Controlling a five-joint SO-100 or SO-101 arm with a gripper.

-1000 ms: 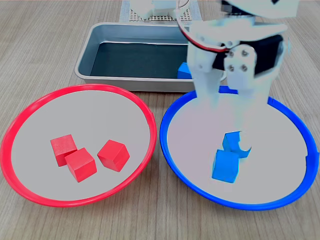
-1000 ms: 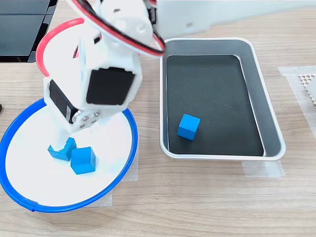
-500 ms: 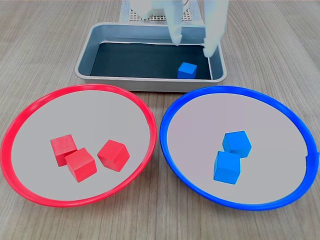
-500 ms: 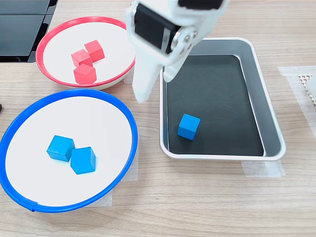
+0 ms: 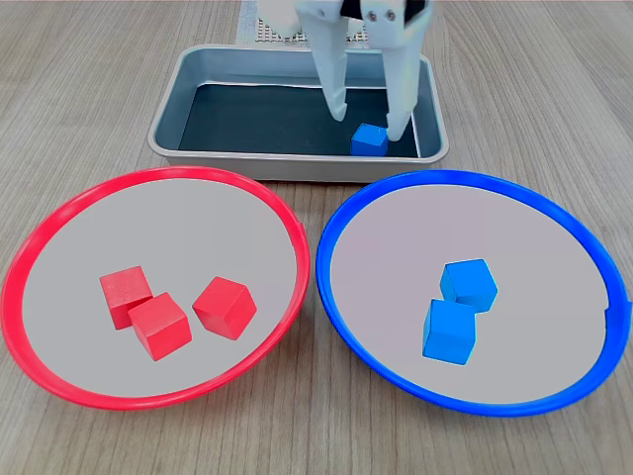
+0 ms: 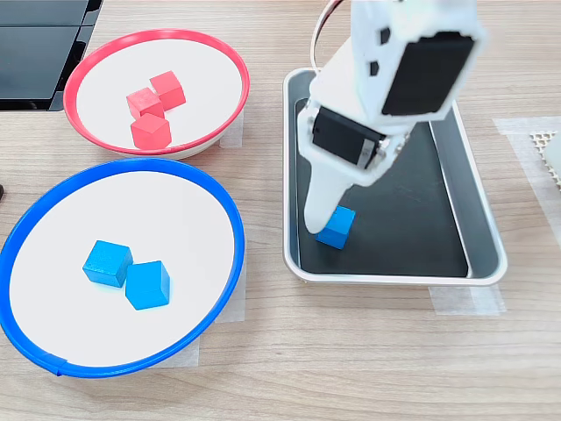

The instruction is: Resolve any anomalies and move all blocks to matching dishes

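White plastic end effector (image 5: 367, 127), tapered fingers spread wide and empty, straddles a matte blue cube (image 5: 370, 140) in the metal tray (image 5: 198, 74).

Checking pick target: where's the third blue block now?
In the grey metal tray, near its right end in the first exterior view: the blue block sits between the open gripper's fingers.

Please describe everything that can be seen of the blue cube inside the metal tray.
The blue cube is small, matte and evenly coloured, and looks solid. It rests flat on the dark bottom of the grey metal tray, near the front wall in the first exterior view, towards that view's right. The open gripper stands over it, one white finger on each side in the first exterior view; whether a finger touches the cube cannot be told.
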